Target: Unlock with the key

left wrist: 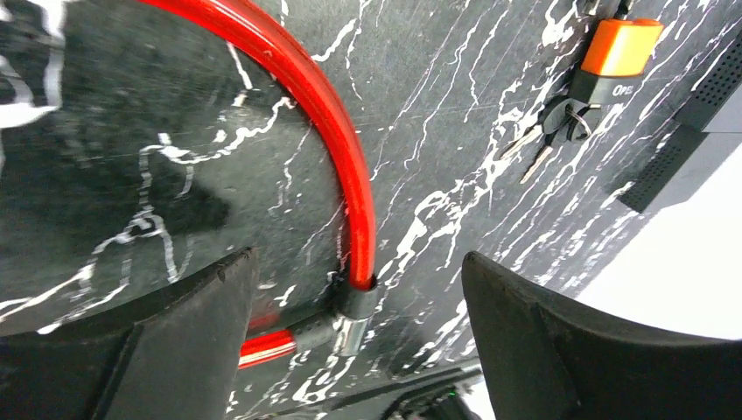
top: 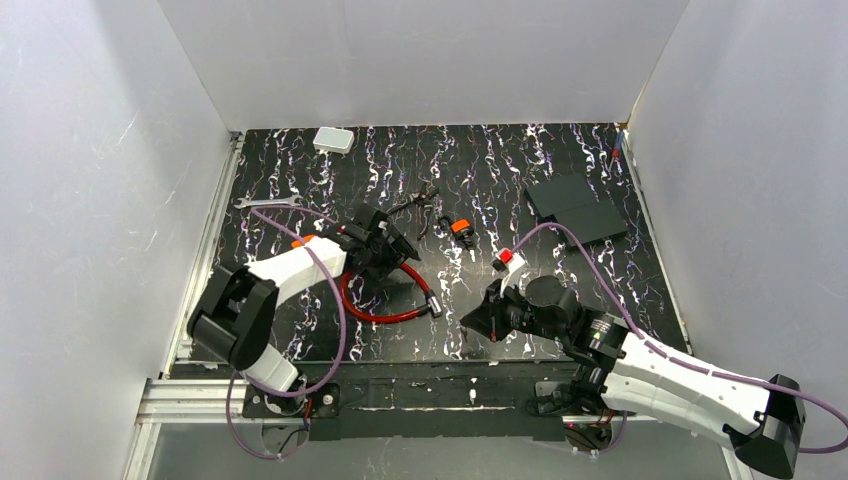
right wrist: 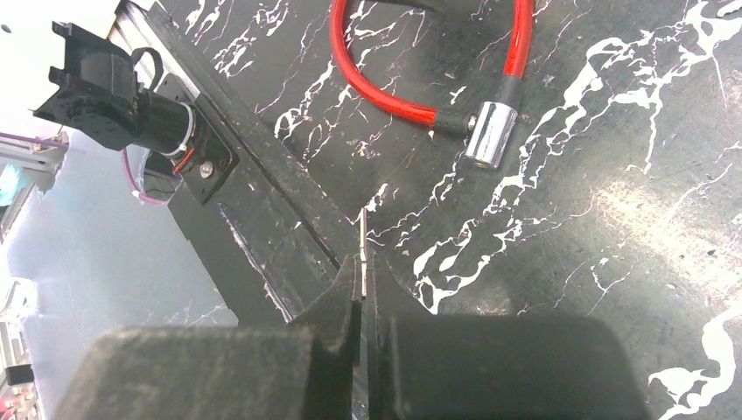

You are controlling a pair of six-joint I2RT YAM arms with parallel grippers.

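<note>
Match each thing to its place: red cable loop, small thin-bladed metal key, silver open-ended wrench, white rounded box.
Things:
1. red cable loop
2. small thin-bladed metal key
3. silver open-ended wrench
4. white rounded box

Places:
A. at the far edge of the table
B. below the open left gripper
C. near the left edge of the table
D. pinched in the shut right gripper

Pairs: 1-B; 2-D; 3-C; 4-A

The table (top: 500,180) is viewed whole from above and behind the arm bases by the top camera. Close, low, downward-angled views are given by both wrist cameras. The red cable loop (left wrist: 357,201) is shared by all three.
</note>
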